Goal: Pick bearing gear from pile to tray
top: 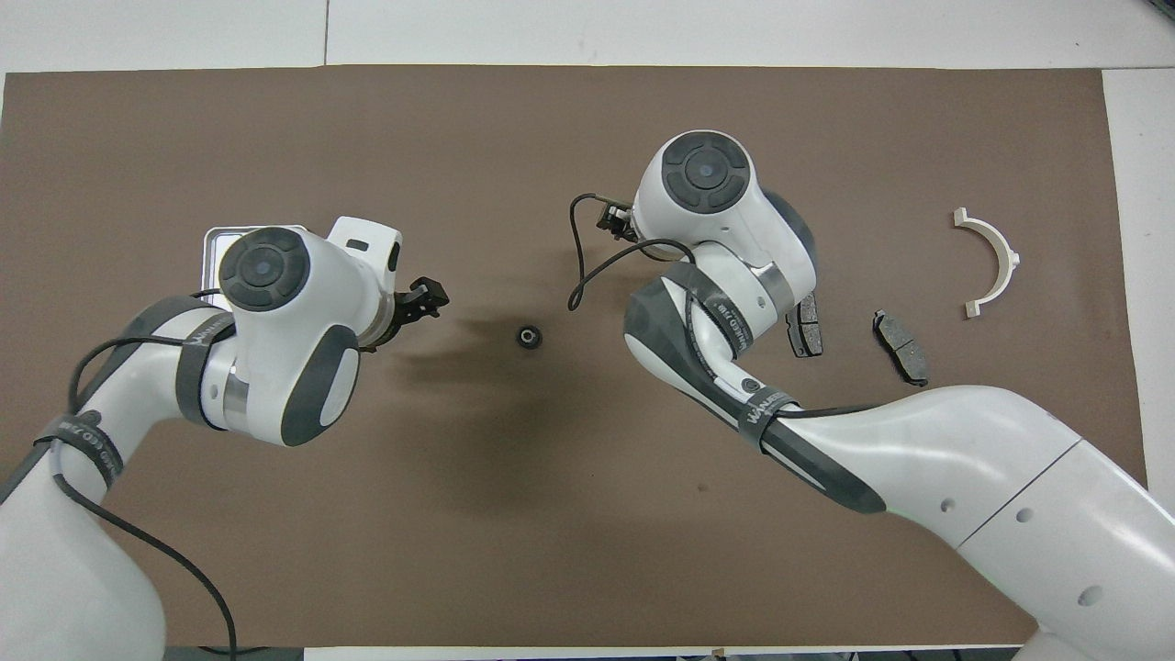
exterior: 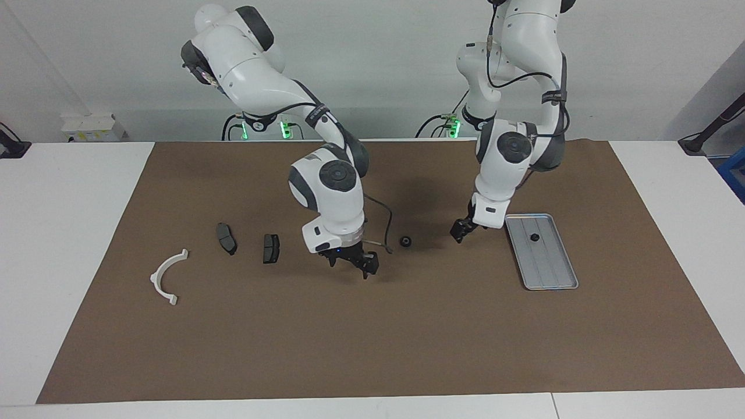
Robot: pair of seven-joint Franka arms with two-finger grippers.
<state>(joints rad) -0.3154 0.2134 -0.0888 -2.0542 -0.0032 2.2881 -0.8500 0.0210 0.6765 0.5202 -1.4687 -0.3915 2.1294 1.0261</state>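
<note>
A small black round bearing gear [exterior: 405,241] [top: 527,337] lies alone on the brown mat mid-table. My left gripper [exterior: 458,233] [top: 427,301] hangs open and empty low over the mat, between that gear and the tray [exterior: 553,273]. A second small black round piece [exterior: 534,237] rests in the tray. My right gripper [exterior: 353,265] is open and empty just above the mat, between the gear and the pile. In the overhead view its own wrist hides it. The pile holds two dark brake pads [exterior: 226,237] [exterior: 270,248] and a white half-ring bracket [exterior: 169,276].
The brown mat [exterior: 372,349] covers most of the white table. In the overhead view my left arm hides nearly all of the tray [top: 213,240]. A loose black cable [top: 578,266] loops off the right wrist.
</note>
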